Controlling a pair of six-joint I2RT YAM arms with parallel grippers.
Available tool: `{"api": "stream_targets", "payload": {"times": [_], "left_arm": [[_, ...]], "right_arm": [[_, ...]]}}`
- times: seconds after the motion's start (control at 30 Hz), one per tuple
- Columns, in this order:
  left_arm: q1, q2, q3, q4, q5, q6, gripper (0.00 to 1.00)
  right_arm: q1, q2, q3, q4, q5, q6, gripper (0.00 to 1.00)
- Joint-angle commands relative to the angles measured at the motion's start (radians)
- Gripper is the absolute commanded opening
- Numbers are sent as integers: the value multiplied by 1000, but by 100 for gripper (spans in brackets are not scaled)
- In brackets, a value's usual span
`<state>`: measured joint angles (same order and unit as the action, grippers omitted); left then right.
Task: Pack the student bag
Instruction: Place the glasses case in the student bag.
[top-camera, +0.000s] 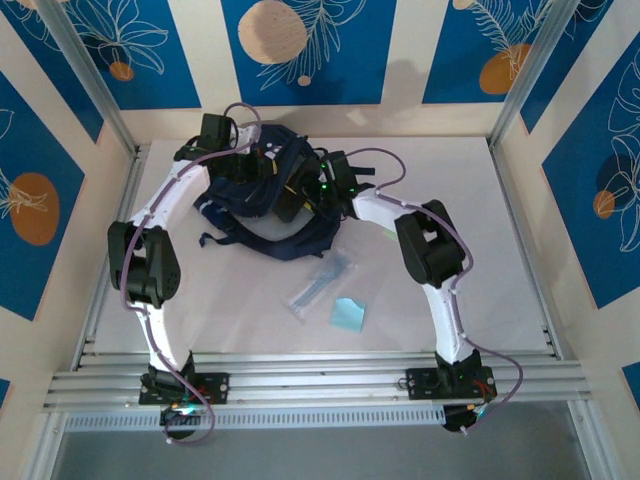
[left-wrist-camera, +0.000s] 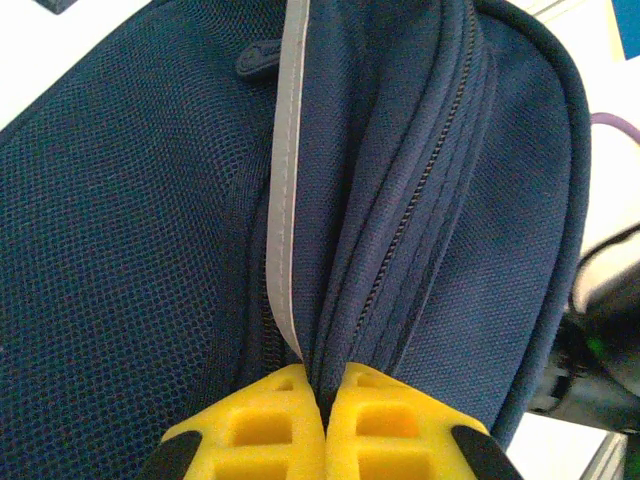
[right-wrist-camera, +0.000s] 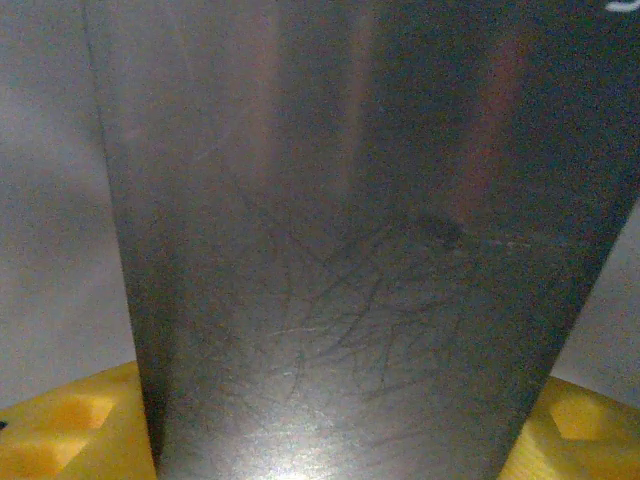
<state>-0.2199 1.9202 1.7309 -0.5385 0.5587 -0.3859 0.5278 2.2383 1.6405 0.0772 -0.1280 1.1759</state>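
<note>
Top view first: the student bag sits slumped at about 11 o'clock from the middle of the white surface, close to the back edge, with a black strap looping out toward 6 o'clock. Both arms bend in over it, the left gripper on its 11 o'clock side and the right gripper on its 3 o'clock side. There's a big stretch of bare surface from 2 to 4 o'clock. Down around 5 to 6 o'clock lie a clear packet and, just beside it, a pale blue square. A metal rail runs along the near edge, and frame posts stand at the back corners, so the sides are boxed in. Left wrist view: navy mesh-weave fabric all over, with a grey stripe and a closed zipper running from 12 down to 6 o'clock. The left gripper is pressed together, pinching a fold of the bag right where those lines meet. Right wrist view: the right gripper has its yellow fingers spread wide at 7 and 5 o'clock, clamped on either side of a scratched grey metal-looking thing. Can't tell what it actually is.
</note>
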Motion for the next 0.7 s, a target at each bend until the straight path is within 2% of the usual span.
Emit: {"api": "stream_targets", "payload": {"times": [0.0, 0.07, 0.23, 0.53, 0.67], "left_arm": [[5, -24, 45, 75, 68, -13, 0], [5, -29, 34, 78, 53, -11, 0], [8, -38, 12, 84, 15, -10, 0], [29, -50, -2, 84, 4, -7, 0], [31, -49, -15, 93, 5, -8, 0]], "right_arm": [[15, 76, 122, 55, -73, 80, 46], [17, 95, 147, 55, -96, 98, 64], [5, 13, 55, 79, -107, 81, 98], [-49, -262, -178, -89, -152, -80, 99], [-67, -372, -239, -307, -127, -205, 100]]}}
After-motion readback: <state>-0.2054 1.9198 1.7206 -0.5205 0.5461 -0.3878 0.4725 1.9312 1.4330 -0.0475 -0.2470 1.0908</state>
